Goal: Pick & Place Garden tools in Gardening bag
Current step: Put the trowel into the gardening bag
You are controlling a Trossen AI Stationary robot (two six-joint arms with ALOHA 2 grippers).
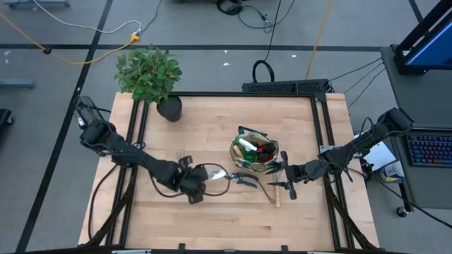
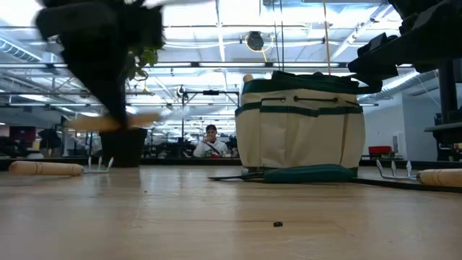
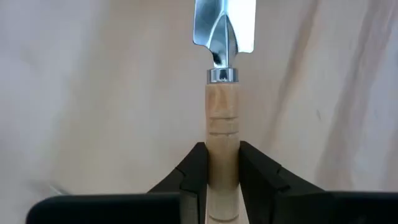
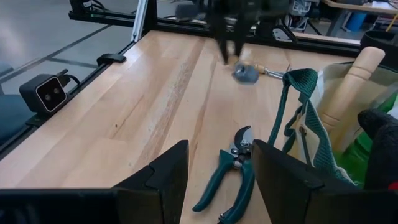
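Left gripper (image 3: 222, 171) pinches one trowel (image 3: 222, 81); right gripper (image 4: 221, 168) (spread) overlooks one shears (image 4: 231, 177).

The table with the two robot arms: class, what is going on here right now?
The left gripper is shut on the wooden handle of a trowel, holding it beside the gardening bag, which already holds several items. The right gripper is open on the bag's other side, above the green-handled pruning shears that lie on the table. Another wooden-handled tool also lies on the table outside the bag. A potted plant stands at a far corner.
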